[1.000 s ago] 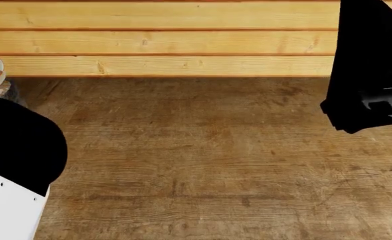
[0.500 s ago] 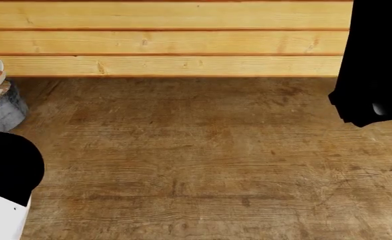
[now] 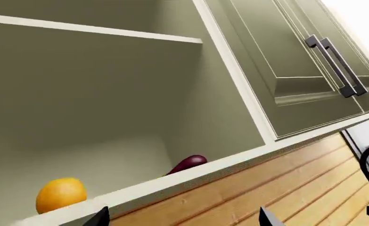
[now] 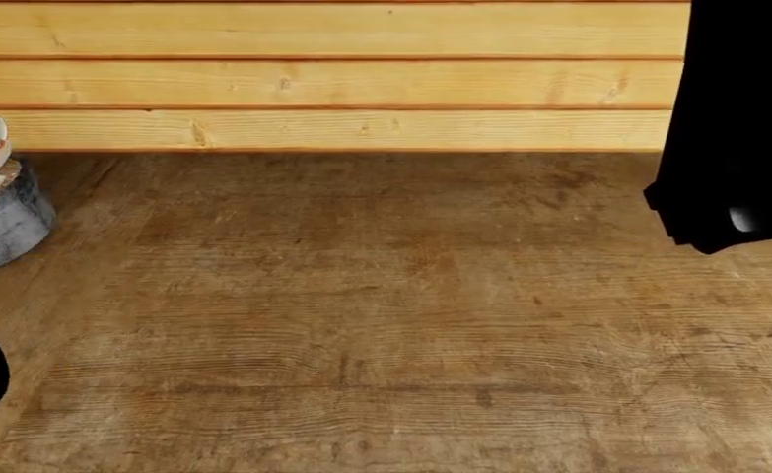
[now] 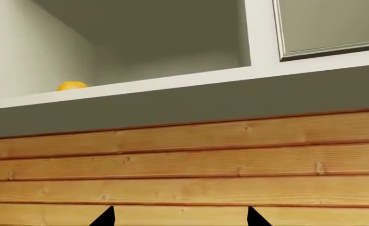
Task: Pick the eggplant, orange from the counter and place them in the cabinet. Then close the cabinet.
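Overhead, your cabinet (image 3: 140, 94) stands open above the counter (image 4: 386, 315), the orange (image 3: 60, 194) and eggplant (image 3: 187, 164) resting well apart on its bottom shelf. Both raised grippers point up at it, left gripper (image 3: 183, 217) and right gripper (image 5: 179, 217) spread, empty.

A wall of pale horizontal wood planks (image 4: 319, 84) runs along the back edge of the brown, grainy bench (image 4: 386, 315). At the bench's left edge, near the back, stands a small grey pot (image 4: 2, 222) holding a pale succulent. Above the planks hangs an open wall cupboard (image 3: 109, 94) in muted grey-green, with a shelf (image 3: 90, 29) across its upper part. Beside the open bay is a closed panelled door (image 3: 278, 66) with dark bar handles (image 3: 335, 66). The light is soft and even.
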Controlling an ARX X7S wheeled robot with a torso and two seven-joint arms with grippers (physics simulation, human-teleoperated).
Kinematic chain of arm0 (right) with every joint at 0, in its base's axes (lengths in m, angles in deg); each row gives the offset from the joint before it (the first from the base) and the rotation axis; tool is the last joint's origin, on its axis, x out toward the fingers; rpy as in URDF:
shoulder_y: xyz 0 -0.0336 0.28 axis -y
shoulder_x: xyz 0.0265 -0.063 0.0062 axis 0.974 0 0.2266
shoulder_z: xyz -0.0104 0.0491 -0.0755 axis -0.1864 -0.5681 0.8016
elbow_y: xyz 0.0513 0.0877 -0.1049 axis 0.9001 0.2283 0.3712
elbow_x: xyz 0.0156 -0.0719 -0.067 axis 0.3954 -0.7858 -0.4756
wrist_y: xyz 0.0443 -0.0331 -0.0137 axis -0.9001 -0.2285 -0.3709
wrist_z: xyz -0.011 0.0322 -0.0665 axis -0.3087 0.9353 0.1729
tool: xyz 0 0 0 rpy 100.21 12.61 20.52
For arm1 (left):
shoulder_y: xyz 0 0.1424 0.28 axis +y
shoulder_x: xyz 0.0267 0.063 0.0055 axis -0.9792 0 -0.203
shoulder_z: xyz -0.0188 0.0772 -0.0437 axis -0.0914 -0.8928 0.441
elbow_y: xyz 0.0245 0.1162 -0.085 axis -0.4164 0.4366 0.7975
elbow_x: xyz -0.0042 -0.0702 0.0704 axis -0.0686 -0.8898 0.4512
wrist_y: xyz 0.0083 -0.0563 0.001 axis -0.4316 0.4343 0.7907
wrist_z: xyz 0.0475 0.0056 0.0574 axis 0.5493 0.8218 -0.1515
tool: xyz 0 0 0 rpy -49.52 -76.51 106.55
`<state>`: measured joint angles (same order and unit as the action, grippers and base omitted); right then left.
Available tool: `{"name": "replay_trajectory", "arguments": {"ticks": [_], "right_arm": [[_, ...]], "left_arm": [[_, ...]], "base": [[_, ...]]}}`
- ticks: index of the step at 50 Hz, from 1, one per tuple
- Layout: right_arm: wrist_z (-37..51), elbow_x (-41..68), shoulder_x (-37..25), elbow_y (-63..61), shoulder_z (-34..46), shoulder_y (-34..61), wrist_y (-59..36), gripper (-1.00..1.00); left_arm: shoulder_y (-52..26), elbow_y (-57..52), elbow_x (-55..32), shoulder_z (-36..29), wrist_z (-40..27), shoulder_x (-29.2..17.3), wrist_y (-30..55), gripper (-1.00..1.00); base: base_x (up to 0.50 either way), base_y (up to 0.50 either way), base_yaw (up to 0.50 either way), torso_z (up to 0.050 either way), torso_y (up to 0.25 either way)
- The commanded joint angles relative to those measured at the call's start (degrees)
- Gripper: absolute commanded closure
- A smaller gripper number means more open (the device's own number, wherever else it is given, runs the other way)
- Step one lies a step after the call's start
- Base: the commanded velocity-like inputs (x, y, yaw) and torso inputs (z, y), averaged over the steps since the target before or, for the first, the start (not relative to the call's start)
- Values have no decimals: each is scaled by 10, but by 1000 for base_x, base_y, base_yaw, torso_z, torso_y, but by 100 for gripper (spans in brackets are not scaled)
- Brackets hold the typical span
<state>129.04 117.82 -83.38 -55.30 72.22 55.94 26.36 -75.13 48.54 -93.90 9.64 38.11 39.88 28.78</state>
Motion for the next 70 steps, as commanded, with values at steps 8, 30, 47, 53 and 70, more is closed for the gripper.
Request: {"name": "replay_trajectory", "arguments": {"ticks": [8,30,47,53,70], "right_arm": [[-1,3,-1,1,1,0,1,-100],[-8,6,1,2,0,-2,3,-100],[-11,5,1,1,0,-2,3,-100],[-12,5,2,1,-1,-3,3,-100],[-16,4,3,1,-3,-3,3,-100]], "left_arm": [[87,-25,-34,32,-5,-43,-6,-100],[178,-65,76,73,117,-69,-29,-100],[169,-32,-70,83,-4,-151,-67,-100],[194,-43,-23,113,44,-142,-59,-100],[247,-46,-91,153,9,-185,-81,-100]], "base": [[0,0,0,0,0],[0,0,0,0,0],[0,0,0,0,0],[0,0,0,0,0],[0,0,0,0,0]]}}
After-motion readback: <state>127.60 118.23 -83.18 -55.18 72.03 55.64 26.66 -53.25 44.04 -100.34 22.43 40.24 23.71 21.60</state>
